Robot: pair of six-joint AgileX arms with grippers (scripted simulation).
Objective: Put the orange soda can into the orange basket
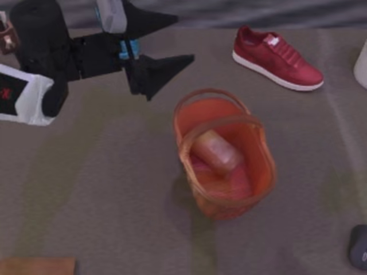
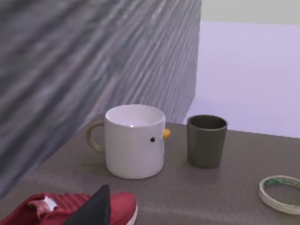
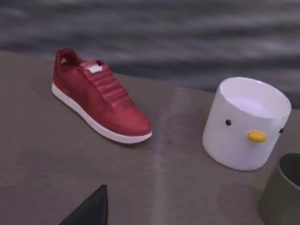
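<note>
The orange soda can (image 1: 215,150) lies on its side inside the orange basket (image 1: 262,167), under the arched handle, in the middle of the table. My left gripper (image 1: 183,38) hovers up and to the left of the basket, apart from it, open with its two black fingers spread wide and nothing between them. One of its fingertips (image 2: 100,206) shows in the left wrist view. My right arm is out of the top view; a single black fingertip (image 3: 96,208) shows in its wrist view, low over bare table, holding nothing.
A red shoe (image 1: 278,57) lies at the back right, with a white chick mug (image 3: 246,124) and a dark cup (image 2: 206,140) beyond it. A tape roll (image 2: 280,193) lies near the cup. A dark object (image 1: 358,246) sits at the front right edge, a brown slab (image 1: 37,266) at the front left.
</note>
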